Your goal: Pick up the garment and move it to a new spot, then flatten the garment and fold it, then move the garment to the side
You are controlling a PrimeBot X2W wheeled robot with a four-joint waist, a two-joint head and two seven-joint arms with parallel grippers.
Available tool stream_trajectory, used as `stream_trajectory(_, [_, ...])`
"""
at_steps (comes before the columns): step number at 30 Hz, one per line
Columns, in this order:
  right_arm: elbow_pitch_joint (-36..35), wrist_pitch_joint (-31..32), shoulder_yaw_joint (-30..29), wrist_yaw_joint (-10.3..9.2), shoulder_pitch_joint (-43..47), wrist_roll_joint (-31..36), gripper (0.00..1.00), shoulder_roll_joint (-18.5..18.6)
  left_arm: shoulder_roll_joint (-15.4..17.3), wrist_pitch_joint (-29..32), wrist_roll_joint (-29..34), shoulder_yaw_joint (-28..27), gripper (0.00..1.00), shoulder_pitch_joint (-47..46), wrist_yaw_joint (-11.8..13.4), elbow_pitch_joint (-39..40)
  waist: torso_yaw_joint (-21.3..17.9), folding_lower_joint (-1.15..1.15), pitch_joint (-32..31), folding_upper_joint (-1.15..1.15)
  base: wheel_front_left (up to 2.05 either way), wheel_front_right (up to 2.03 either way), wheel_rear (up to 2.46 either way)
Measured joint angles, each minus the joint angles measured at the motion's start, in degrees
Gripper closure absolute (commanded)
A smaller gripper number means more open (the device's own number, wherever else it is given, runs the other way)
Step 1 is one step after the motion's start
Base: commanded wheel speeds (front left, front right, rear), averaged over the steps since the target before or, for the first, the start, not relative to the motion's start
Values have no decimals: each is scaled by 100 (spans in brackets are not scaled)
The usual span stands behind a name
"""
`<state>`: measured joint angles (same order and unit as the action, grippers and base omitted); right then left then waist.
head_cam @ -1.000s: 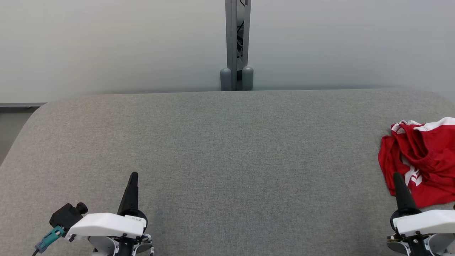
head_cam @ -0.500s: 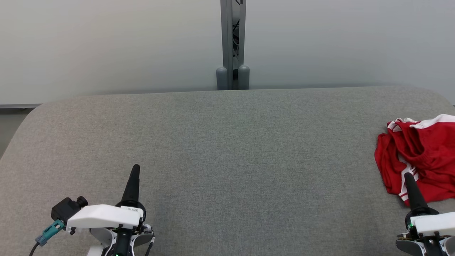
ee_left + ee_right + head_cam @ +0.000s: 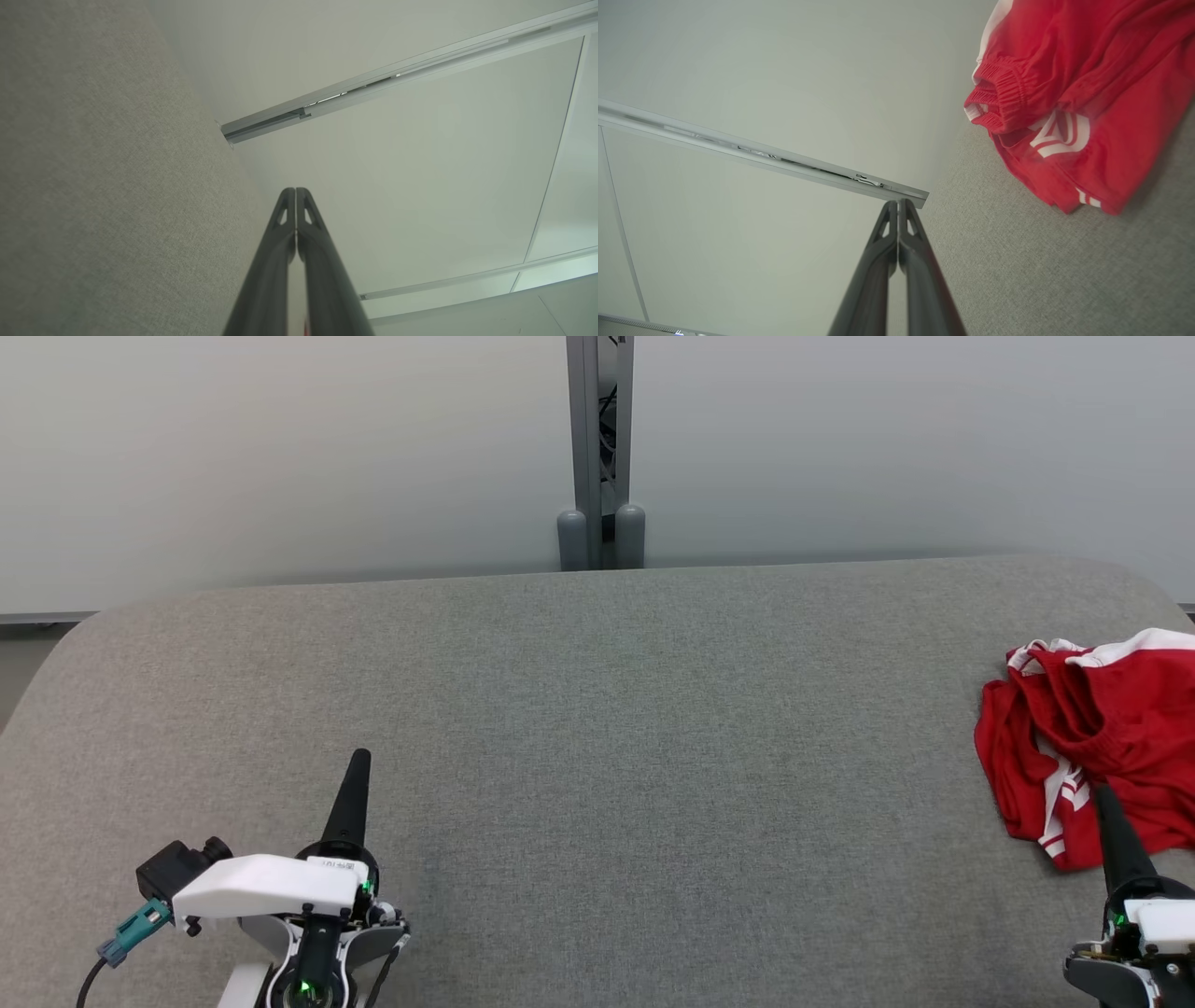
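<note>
Head view, bench (image 3: 597, 728): grey fabric surface, set before a pale wall.
Head view, garment (image 3: 1102, 737): red with white trim, laid crumpled at the bench's right edge, partly cut off by the frame.
Head view, left claw (image 3: 359, 761): placed at lower left, drawn narrow to one point, nothing held, well apart from the garment.
Head view, right claw (image 3: 1106, 795): placed at lower right, drawn narrow, tip seen against the garment's near hem.
Left wrist view, left claw: fingers pressed together, nothing held; bench fabric seen alongside.
Right wrist view, right claw: fingers pressed together, nothing held; garment seen apart from the tip, elastic waistband bunched, white stripes shown.
</note>
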<state>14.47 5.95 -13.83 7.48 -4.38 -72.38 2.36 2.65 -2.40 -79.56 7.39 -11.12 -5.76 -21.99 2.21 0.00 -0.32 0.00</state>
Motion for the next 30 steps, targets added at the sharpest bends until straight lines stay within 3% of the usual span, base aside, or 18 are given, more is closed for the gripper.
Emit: stream_trajectory(30, [-200, 414, -477, -1, 24, -1454, 100, 15, 5, 246, -1210, 64, 100, -422, -124, -163, -167, 0, 52, 0, 0, 0, 0])
